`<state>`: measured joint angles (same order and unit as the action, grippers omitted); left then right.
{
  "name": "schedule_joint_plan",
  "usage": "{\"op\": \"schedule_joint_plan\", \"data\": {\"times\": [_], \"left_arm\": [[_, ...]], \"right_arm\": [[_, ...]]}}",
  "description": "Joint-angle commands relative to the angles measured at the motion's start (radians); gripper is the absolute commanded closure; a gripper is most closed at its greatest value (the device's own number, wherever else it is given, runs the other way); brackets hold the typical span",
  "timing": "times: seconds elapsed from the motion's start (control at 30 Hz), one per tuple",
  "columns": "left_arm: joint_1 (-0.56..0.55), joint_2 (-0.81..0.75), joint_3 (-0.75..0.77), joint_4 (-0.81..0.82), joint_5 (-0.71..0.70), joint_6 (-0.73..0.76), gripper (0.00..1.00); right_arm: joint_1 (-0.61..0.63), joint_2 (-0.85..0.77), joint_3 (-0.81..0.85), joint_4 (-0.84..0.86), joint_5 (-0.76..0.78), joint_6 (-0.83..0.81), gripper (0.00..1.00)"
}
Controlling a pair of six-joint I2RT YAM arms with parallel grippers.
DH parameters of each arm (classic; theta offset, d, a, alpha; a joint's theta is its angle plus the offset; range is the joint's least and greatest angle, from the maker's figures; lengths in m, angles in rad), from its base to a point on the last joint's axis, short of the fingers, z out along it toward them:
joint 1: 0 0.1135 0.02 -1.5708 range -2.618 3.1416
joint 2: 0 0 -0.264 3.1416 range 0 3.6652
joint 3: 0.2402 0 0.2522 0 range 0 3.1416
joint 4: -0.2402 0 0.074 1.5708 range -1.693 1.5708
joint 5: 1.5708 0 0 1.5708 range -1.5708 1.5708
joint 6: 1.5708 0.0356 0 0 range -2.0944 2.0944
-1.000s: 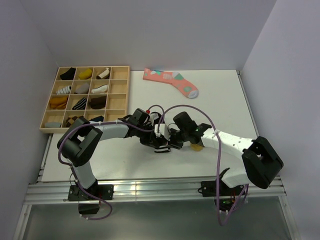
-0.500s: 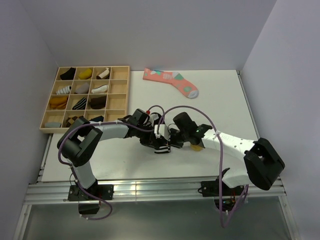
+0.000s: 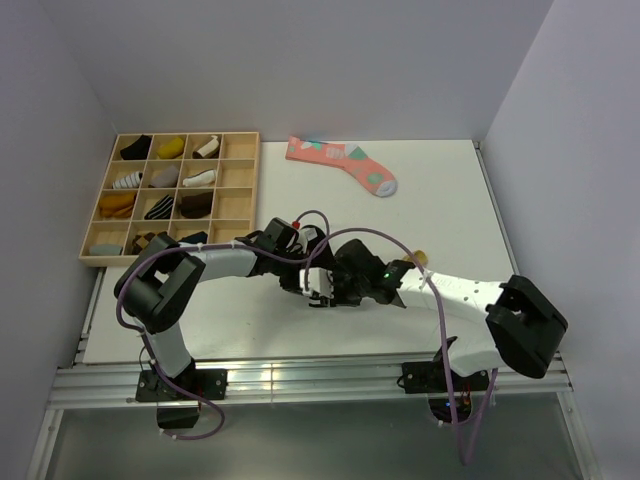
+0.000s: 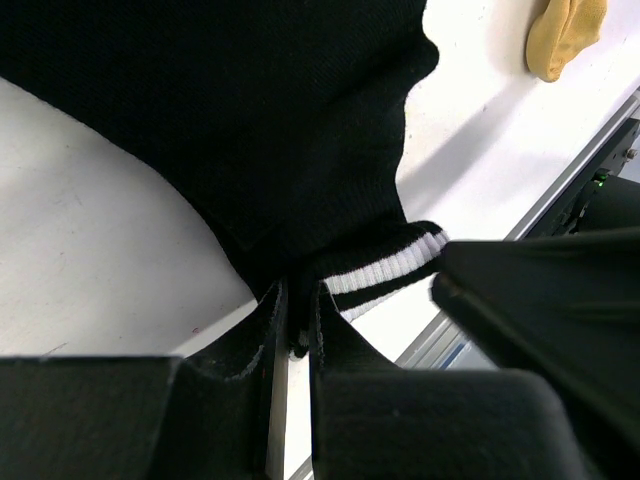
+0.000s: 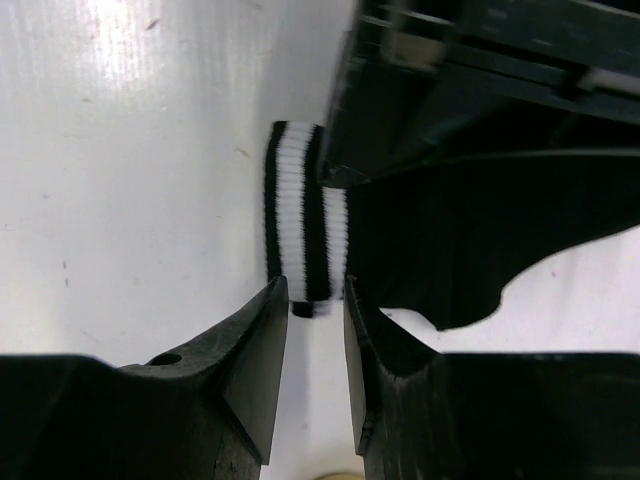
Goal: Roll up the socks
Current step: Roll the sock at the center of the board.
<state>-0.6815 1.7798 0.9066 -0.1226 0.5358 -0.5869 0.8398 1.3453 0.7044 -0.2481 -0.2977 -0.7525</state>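
Several socks on the table (image 3: 250,322); both my grippers are at the black sock (image 4: 250,120).
My left gripper (image 4: 292,318) is all but closed, pinching a fold of black fabric just behind the striped cuff (image 5: 300,215). My right gripper (image 5: 315,300) stands narrowly parted with the cuff's end at its tips; I cannot tell whether it has a grip. The mustard-tan sock (image 4: 565,35) lies loose at 1 o'clock in the left wrist view, apart from the black sock.

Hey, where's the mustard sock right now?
In the top view the mustard sock peeks out right of centre, against the far side of the right arm; the left wrist view shows it on the table, apart from the black sock.
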Motion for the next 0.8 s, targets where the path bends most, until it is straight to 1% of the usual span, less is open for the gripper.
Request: {"op": "schedule_joint_plan", "data": {"times": [0.0, 0.3, 0.53, 0.57, 0.6, 0.67, 0.73, 0.77], "left_arm": [[-0.004, 0.007, -0.029, -0.055, -0.022, 0.036, 1.0], [-0.004, 0.017, -0.032, -0.049, -0.016, 0.036, 1.0], [-0.006, 0.004, -0.028, -0.057, -0.013, 0.039, 1.0], [-0.004, 0.004, -0.026, -0.057, -0.011, 0.036, 1.0], [-0.004, 0.003, -0.026, -0.052, -0.008, 0.035, 1.0], [-0.004, 0.001, -0.034, -0.028, 0.003, 0.018, 1.0], [-0.006, -0.008, -0.043, -0.002, 0.016, -0.001, 0.97], [-0.004, -0.014, -0.051, 0.014, 0.015, -0.031, 0.96]], "right_arm": [[0.048, 0.021, -0.014, 0.046, 0.057, -0.025, 0.64], [0.108, 0.095, 0.003, 0.067, 0.112, -0.034, 0.63], [0.113, 0.15, 0.044, 0.035, 0.14, -0.028, 0.64], [0.114, 0.167, 0.047, 0.036, 0.146, -0.03, 0.66], [0.114, 0.173, 0.05, 0.033, 0.153, -0.03, 0.73], [0.113, 0.195, 0.058, 0.015, 0.158, -0.025, 0.81], [0.111, 0.204, 0.073, -0.009, 0.151, -0.015, 0.89], [0.107, 0.206, 0.078, -0.04, 0.137, -0.01, 0.9]]}}
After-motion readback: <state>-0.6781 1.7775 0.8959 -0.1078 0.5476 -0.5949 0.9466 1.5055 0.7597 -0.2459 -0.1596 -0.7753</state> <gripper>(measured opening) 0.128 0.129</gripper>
